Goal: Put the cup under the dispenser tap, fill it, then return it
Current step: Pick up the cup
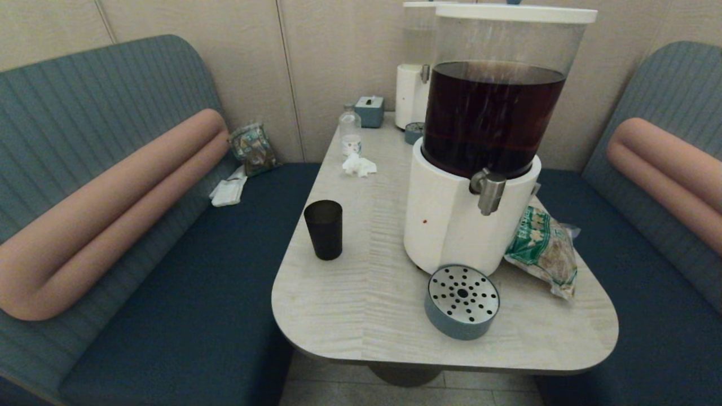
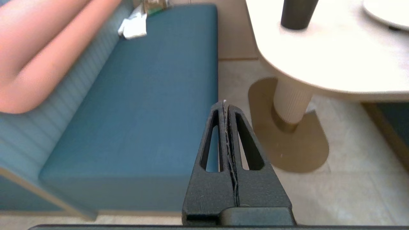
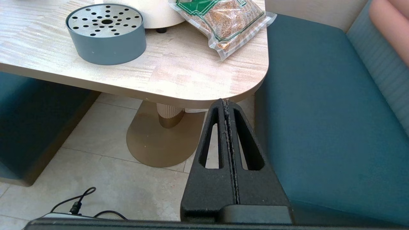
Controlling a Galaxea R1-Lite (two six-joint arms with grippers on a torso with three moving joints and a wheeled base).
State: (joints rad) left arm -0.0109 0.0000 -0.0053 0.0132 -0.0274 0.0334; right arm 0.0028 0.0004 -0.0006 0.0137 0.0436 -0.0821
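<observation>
The dark tumbler cup (image 1: 324, 229) stands upright on the table's left side, well left of the dispenser; its lower part also shows in the left wrist view as the cup (image 2: 297, 14). The brushed-steel tap (image 1: 489, 190) juts from the white base of the big dispenser (image 1: 451, 220) holding dark brown drink. A round grey drip tray (image 1: 462, 301) lies on the table below and in front of the tap. My left gripper (image 2: 224, 103) hangs shut and empty below table height, beside the left bench. My right gripper (image 3: 225, 102) is shut and empty, low by the table's near right corner.
A sealed bag of grains (image 1: 544, 248) lies right of the dispenser. A small clear bottle (image 1: 350, 132), crumpled tissue (image 1: 359, 165), a tissue box (image 1: 369, 110) and a second white dispenser (image 1: 412, 93) stand at the back. Blue benches (image 1: 186, 316) flank the table; a cable (image 3: 80, 204) lies on the floor.
</observation>
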